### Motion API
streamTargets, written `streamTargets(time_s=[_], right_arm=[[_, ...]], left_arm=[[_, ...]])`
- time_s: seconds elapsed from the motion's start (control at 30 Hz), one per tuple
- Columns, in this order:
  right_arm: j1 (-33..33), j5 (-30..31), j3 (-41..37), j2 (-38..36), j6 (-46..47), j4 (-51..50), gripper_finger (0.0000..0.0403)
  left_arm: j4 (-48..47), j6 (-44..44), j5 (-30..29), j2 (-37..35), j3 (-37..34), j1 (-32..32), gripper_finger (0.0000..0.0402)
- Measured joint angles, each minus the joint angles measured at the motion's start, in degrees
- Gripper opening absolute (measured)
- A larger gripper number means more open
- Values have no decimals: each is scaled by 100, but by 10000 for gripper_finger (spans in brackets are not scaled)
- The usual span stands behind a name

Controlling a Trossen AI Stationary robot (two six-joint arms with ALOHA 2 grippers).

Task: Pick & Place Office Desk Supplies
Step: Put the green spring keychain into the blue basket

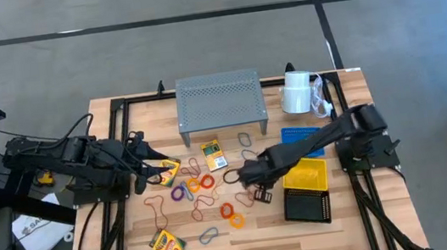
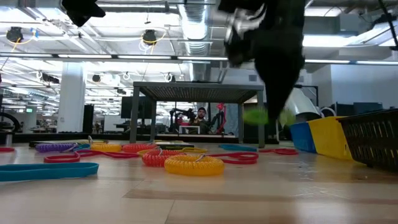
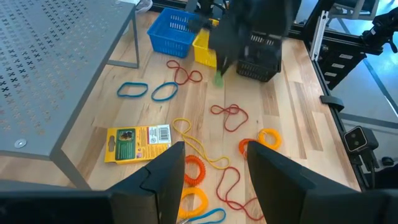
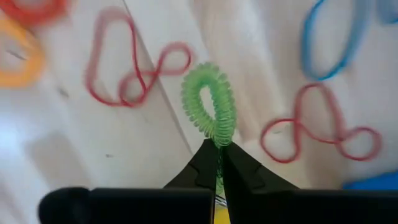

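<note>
My right gripper (image 4: 219, 148) is shut on a green coiled loop (image 4: 208, 106); it hangs over the table's middle (image 1: 253, 181), left of the yellow basket (image 1: 305, 175). The blue basket (image 1: 302, 137) and the black basket (image 1: 306, 207) flank the yellow one. My left gripper (image 3: 217, 152) is open above loose loops, beside a crayon box (image 1: 165, 170). Two more crayon boxes (image 1: 214, 153) (image 1: 167, 245) lie flat. Red, orange, purple and blue loops (image 1: 201, 187) are scattered between the arms. My right gripper pinches the green coiled loop between its two fingertips at one end of the coil (image 4: 219, 135), coming from above and pointing down. The rest of the coil sticks out past the fingertips. In the low view the green loop (image 2: 255, 116) is lifted clear of the table.
The grey perforated shelf (image 1: 220, 100) stands at the far middle, with the white corded cylinder (image 1: 296, 92) to its right. Black frame rails run along the table's left and right edges. A person (image 2: 200, 117) shows far behind the table.
</note>
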Motion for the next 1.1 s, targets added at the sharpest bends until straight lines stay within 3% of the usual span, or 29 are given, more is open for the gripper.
streamTargets(time_s=[0.3,0.47,0.8,1.1], right_arm=[[-26,626,-32,-1660,914,-1192,1],[-110,619,-672,-2391,1151,-1882,1],[-1294,471,-2607,-3574,909,-1031,0],[-2112,408,-3040,-3363,307,-518,2]], left_arm=[[4,0,0,0,0,0,168],[43,0,-2,1,-2,0,168],[264,0,-35,0,-2,0,168],[264,-11,-165,0,-2,0,168]])
